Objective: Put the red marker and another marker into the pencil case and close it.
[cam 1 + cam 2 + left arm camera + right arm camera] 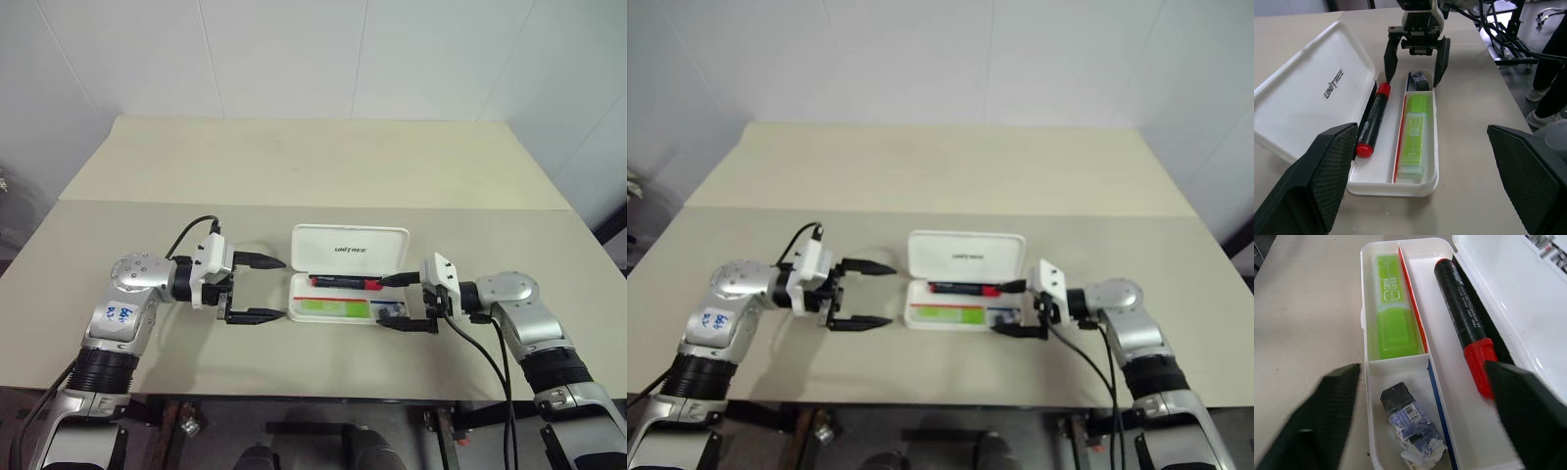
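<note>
The flat white hard-plastic pencil case (338, 311) sits open on the beige table (294, 166), hinged lid (350, 250) folded back flat away from the robot, dark lettering showing on its inner face. The tray is split by thin red and blue dividers.

Contents:
- Long compartment next to the lid: slim red-and-black marker (1464, 323) lying lengthwise, red cap ends at both tips, black barrel in the middle.
- Compartment on the robot's side: short chunky light-green highlighter marker (1392, 308), lying flat and filling most of its slot.
- Small end compartment toward the right arm: stubby dark eraser-like piece (1408, 423) with a torn printed wrapper.

Grippers — the left gripper (257, 289) hovers just off the left end of the case, fingers spread wide, nothing between them. The right gripper (404, 302) is at the right end of the case, fingers also spread, straddling the tray's end; one finger is over the red marker's end and the other beside the small compartment. It holds nothing.

View differences: the head views give the overall layout and both arms. The left wrist view shows the right gripper head-on with its fingers apart over the tray end, plus a person's legs and shoes (1542, 105) beyond the table edge. The right wrist view is the closest look at the dividers and the wrapper on the dark piece.
</note>
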{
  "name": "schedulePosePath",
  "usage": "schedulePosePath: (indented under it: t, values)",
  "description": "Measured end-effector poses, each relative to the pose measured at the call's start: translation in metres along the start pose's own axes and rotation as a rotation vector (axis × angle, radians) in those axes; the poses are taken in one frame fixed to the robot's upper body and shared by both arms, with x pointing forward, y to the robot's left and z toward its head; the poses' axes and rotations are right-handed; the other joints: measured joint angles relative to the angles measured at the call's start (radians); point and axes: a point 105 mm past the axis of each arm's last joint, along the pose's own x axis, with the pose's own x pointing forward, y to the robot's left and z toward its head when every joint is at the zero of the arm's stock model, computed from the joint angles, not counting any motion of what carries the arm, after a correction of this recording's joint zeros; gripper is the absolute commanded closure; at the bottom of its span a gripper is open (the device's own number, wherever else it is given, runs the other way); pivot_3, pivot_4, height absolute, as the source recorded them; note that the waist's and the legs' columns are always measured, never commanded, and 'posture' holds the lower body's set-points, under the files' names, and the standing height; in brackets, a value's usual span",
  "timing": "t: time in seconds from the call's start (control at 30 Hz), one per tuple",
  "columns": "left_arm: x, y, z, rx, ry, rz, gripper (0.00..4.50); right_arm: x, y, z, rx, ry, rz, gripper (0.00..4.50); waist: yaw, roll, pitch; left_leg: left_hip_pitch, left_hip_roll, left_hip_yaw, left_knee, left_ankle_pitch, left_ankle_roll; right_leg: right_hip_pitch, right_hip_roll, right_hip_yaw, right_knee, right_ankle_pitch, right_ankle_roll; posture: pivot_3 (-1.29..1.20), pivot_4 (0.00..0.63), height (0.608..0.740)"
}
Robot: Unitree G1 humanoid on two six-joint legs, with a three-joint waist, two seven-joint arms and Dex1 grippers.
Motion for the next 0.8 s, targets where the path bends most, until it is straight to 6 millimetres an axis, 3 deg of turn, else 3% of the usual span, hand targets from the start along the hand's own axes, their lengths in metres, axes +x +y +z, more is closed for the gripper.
schedulePosePath:
  t: [0.27,0.53,0.8]
  values:
    - [0.0,0.003,0.002,0.012,-0.004,0.0,0.0,-0.005,-0.001,0.036,-0.065,-0.078,-0.021,0.03,0.003,0.0,0.0,0.0,0.0,0.0,0.0,0.0,0.0,0.0,0.0,0.0,0.0,0.0,0.0,0.0,0.15,0.74]
    - [-0.006,0.005,-0.003,-0.031,-0.027,0.002,0.0,-0.045,0.02,0.041,-0.019,-0.08,-0.168,0.03,0.008,0.0,0.0,-0.003,0.0,-0.002,0.0,-0.001,-0.001,-0.001,-0.001,-0.002,-0.002,0.0,0.0,0.0,0.15,0.74]
    - [-0.025,0.021,0.007,-0.076,-0.112,0.062,2.54,-0.095,0.02,0.05,-0.002,-0.062,-0.381,0.0,0.003,0.0,0.0,0.0,0.0,-0.001,0.001,0.0,-0.001,0.001,0.001,-0.002,-0.001,0.0,0.0,0.0,0.15,0.74]
